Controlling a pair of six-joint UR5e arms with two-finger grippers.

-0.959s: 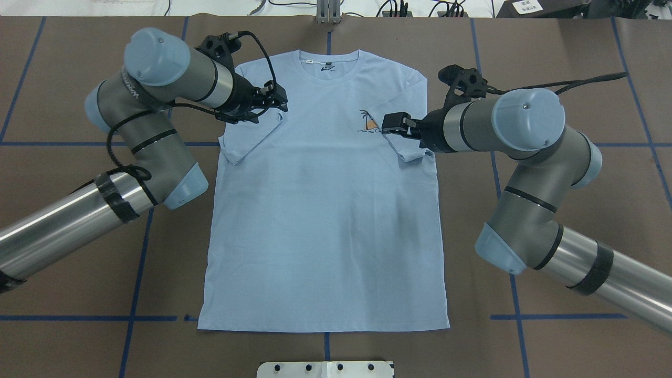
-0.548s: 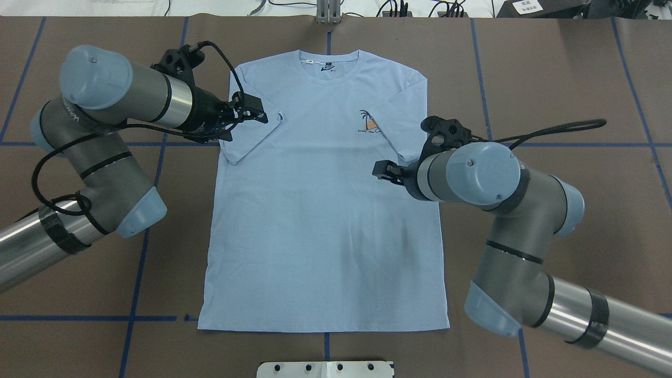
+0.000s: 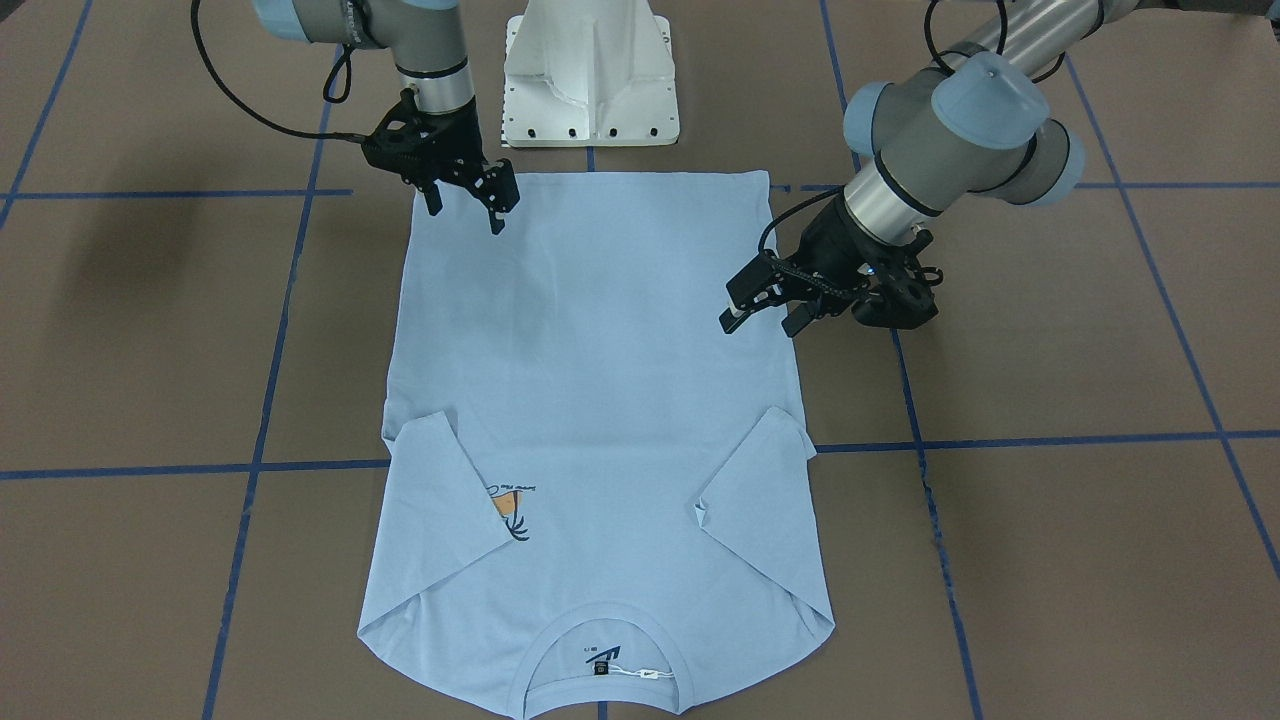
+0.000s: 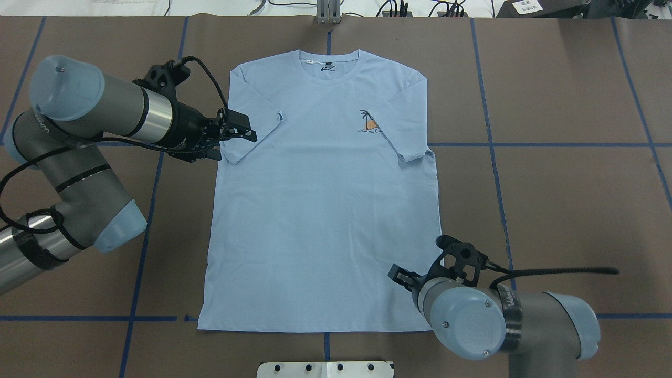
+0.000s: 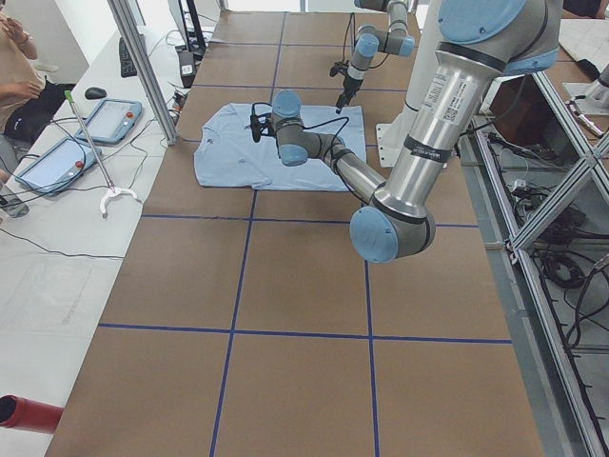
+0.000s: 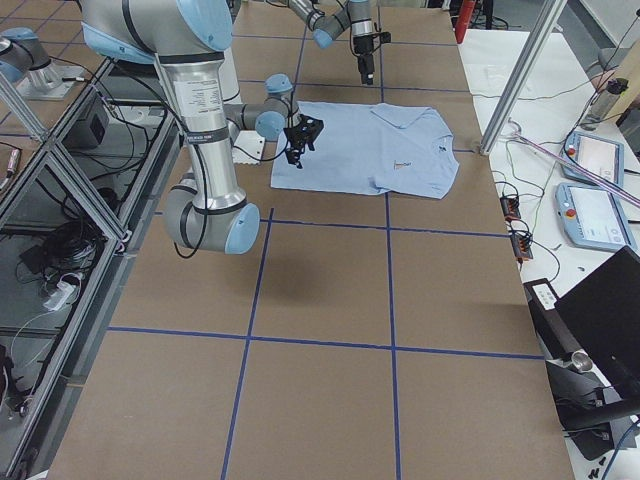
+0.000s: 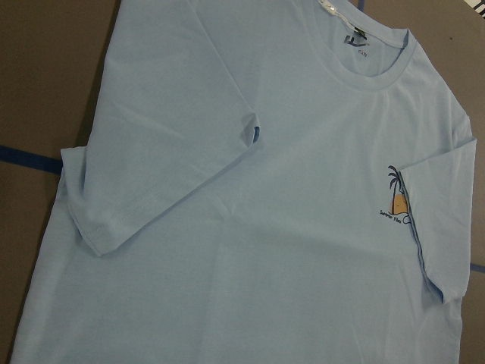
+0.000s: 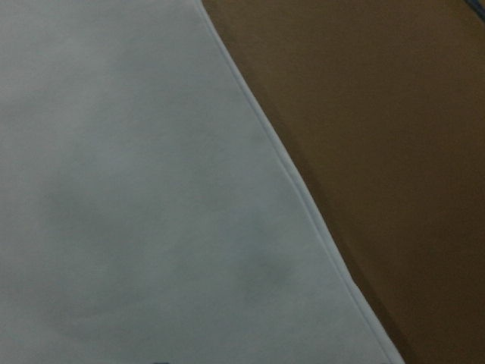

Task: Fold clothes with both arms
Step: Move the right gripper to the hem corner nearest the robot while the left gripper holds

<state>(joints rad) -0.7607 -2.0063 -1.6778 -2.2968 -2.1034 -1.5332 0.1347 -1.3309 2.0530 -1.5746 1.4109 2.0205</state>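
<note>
The light blue T-shirt [image 4: 320,210] lies flat and face up on the brown table, collar [image 4: 329,63] at the far side, with both sleeves folded inward. Its palm-tree print [image 4: 369,123] shows beside the right sleeve. My left gripper [image 4: 233,142] is open and empty, hovering at the folded left sleeve's outer edge; in the front-facing view it [image 3: 762,318] hangs above the shirt's side edge. My right gripper [image 4: 409,281] is over the near right hem corner; the front-facing view shows it [image 3: 465,205] open and empty. The right wrist view shows only the shirt's edge [image 8: 151,189].
The white pedestal base [image 3: 590,70] stands just behind the shirt's hem. Blue tape lines [image 4: 551,144] cross the brown table. A side table with tablets [image 5: 109,119] and a seated person [image 5: 19,76] are past the table's far edge.
My right gripper has left the right sleeve and swung toward me, down to the hem corner. My left gripper has drawn back leftward off the left sleeve. Both sleeves stay folded.
</note>
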